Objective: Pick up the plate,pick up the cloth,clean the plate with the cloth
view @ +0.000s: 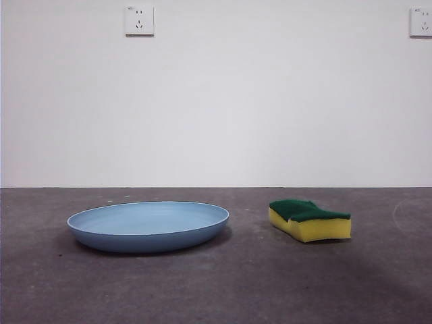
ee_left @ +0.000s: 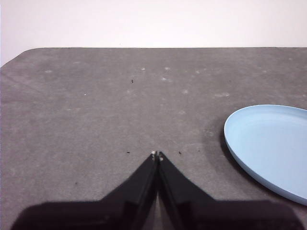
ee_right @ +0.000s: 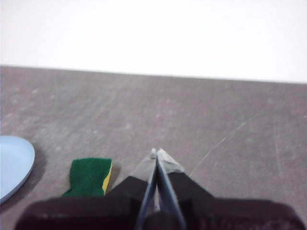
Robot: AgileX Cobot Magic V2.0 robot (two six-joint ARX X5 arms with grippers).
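Resting flat on table [view: 223, 283]: plate [view: 148, 226]; cloth [view: 310, 219], green side up, apart beside it. Left gripper [ee_left: 157, 154], right gripper [ee_right: 156, 152]: jaws closed, empty.

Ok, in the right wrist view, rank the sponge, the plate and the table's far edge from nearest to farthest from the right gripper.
1. The sponge, green side up, lies just beside the shut right gripper, on the plate's side.
2. The light-blue plate lies beyond the sponge on that same side, only partly in view.
3. The table's far edge, by the white wall, is farthest, straight ahead.
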